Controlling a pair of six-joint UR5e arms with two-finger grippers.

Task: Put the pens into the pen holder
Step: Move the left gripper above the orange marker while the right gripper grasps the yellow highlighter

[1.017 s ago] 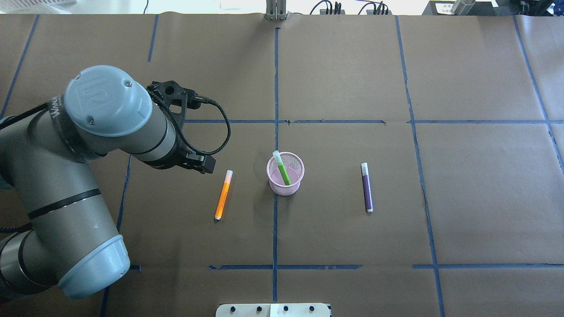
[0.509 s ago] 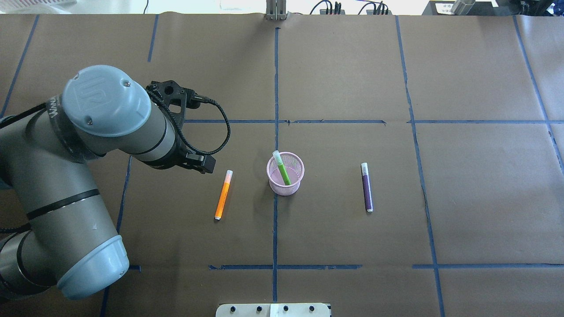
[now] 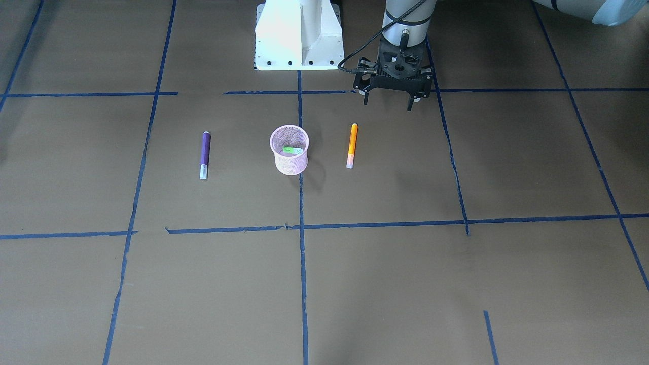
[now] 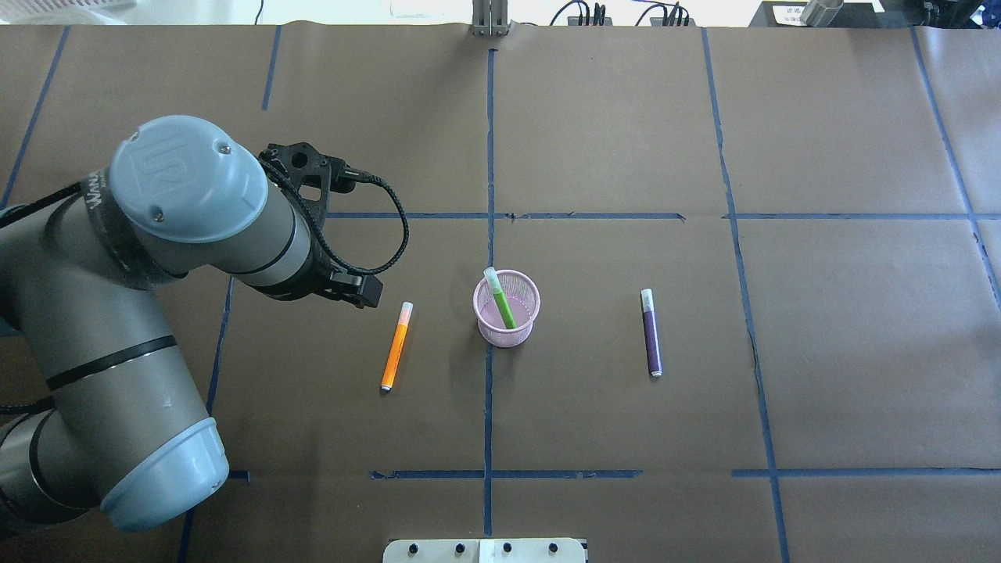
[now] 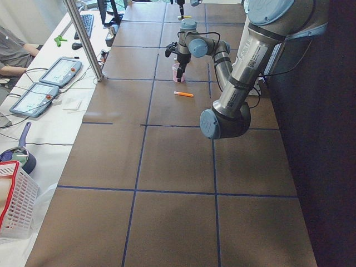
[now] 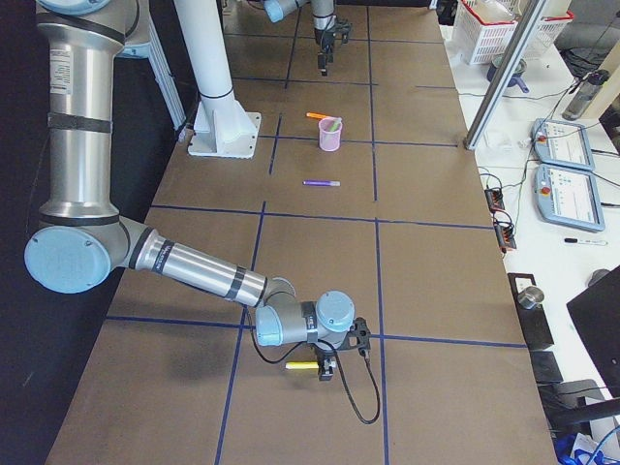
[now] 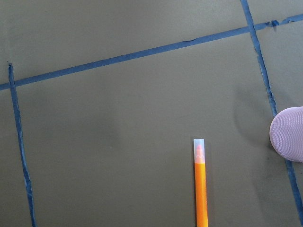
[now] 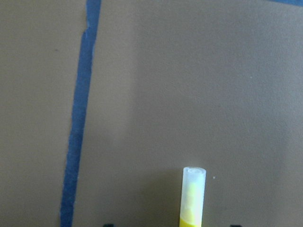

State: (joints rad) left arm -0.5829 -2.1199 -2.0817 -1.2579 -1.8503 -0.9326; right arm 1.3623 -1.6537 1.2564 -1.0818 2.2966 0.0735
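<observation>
Pink mesh pen holder (image 4: 507,336), 1 green pen (image 4: 501,302) inside

green pen (image 4: 501,301) in pink holder (image 4: 508,337), orange pen (image 4: 396,346), purple pen (image 4: 651,332) flanking

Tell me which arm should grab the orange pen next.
Left. The left gripper, open, hovers close beside the orange pen, which shows in its wrist view. The right gripper is far off, by a yellow pen.
</observation>
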